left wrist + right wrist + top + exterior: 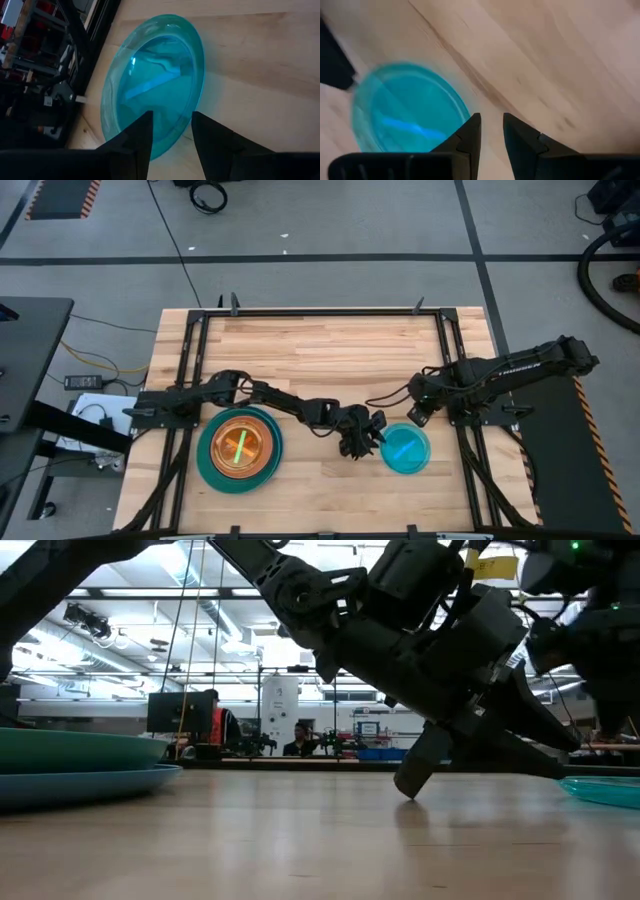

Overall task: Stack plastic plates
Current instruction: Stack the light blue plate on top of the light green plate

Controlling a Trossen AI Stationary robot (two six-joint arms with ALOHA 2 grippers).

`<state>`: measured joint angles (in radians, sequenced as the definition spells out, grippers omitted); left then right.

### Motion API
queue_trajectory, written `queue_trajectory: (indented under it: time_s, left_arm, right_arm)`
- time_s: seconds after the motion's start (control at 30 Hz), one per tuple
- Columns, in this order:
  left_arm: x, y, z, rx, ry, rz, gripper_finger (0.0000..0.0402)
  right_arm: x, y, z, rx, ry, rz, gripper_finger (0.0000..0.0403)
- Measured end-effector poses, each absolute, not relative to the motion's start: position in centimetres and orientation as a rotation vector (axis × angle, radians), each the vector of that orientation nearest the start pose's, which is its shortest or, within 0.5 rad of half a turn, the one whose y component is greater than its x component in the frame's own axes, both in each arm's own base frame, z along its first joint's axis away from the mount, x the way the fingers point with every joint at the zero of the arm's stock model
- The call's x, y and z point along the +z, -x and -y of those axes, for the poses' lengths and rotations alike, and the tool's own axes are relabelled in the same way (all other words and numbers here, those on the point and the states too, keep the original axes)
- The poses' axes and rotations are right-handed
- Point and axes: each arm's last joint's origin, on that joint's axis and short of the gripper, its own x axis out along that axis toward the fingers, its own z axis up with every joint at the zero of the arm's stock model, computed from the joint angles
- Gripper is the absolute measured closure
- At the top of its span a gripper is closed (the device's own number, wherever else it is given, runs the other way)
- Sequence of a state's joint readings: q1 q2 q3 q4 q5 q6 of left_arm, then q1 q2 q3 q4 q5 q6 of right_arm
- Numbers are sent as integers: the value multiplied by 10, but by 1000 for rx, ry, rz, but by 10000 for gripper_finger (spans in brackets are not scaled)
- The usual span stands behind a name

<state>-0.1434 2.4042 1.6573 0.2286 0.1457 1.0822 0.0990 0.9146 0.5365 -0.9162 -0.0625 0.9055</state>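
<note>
- Fingers of the left gripper (366, 442) stand slightly apart, as we see in its wrist view, where both dark fingers (140, 137) reach over the near rim of the cyan plate (152, 82) without closing on it.
- At lower left of the high view we see the stack (239, 448): a wide teal plate at the bottom, a tan one above it, and an orange one with a greenish glint on top.
- In the low view the same stack (80, 765) shows at the left edge as a dark teal rim over a blue rim, both lying flat on the table (300, 840).
- Near the lower centre of the high view the left arm stretches rightward from the stack, and its gripper sits just beside the left edge of the cyan plate (405, 448).
- Low view, centre to right: we see that gripper (470, 755) angled down, one finger tip at the wood, with the cyan plate's rim (605, 790) at the right edge.
- Right of centre in the high view, the right gripper (420, 412) hangs just above the cyan plate.
- Its wrist view shows its fingers (470, 135) a little apart, holding nothing, with the cyan plate (407, 107) at lower left of that frame on the bare wood.
</note>
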Motion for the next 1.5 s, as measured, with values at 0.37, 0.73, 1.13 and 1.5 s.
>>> queue_trajectory:
  time_s: [0.37, 0.73, 1.13, 1.5]
  left_arm:
    - [119, -504, 110, -430, -1052, -442, 259]
    - [173, -479, 120, -353, -905, -687, 260]
    - [183, -439, 144, -373, -873, -965, 260]
    - [196, -416, 158, -391, -821, -1059, 260]
  right_arm:
    - [173, -137, -22, -407, -800, -1466, 312]
    - [164, -165, -61, -303, -642, -1465, 312]
    - [133, -191, -96, -229, -617, -1435, 312]
    - [165, -218, -77, -89, -640, -1044, 312]
